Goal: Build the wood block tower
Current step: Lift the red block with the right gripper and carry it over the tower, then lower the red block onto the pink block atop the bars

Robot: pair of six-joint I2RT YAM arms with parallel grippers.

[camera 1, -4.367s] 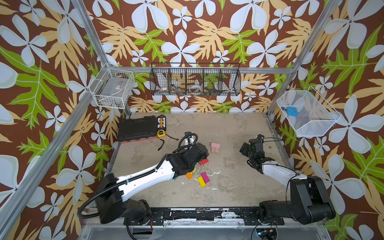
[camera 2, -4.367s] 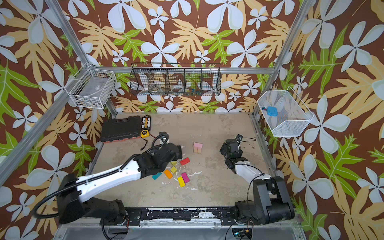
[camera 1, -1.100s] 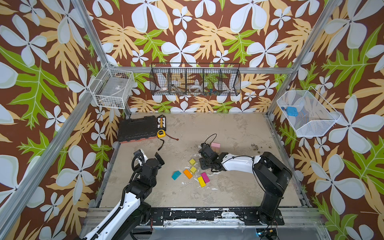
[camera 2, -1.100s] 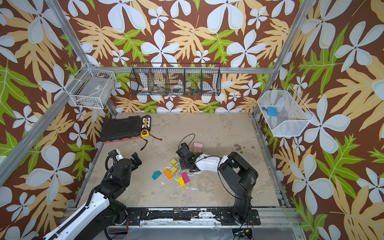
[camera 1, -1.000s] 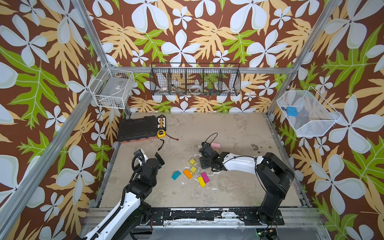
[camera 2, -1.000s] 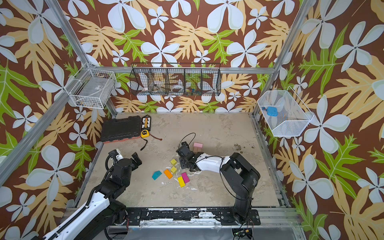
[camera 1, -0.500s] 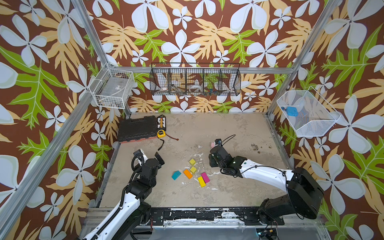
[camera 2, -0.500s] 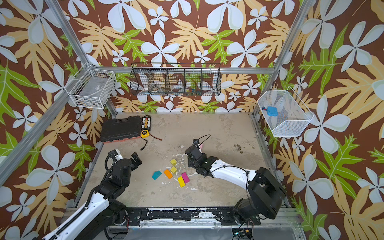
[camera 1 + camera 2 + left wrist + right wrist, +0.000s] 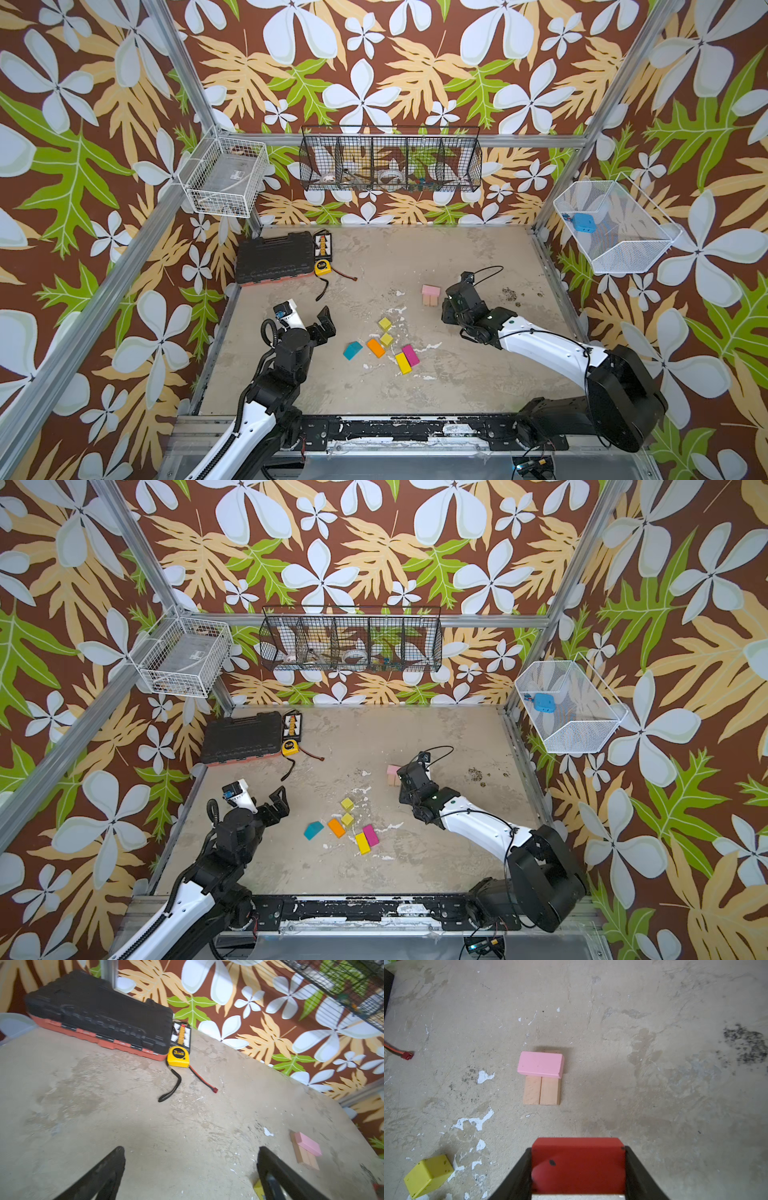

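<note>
Two tan planks, pink brick atop, lie just ahead of the right pincer, clenched on a red brick.

White arm shells, black joints, looped black cables, black left claw.
</note>
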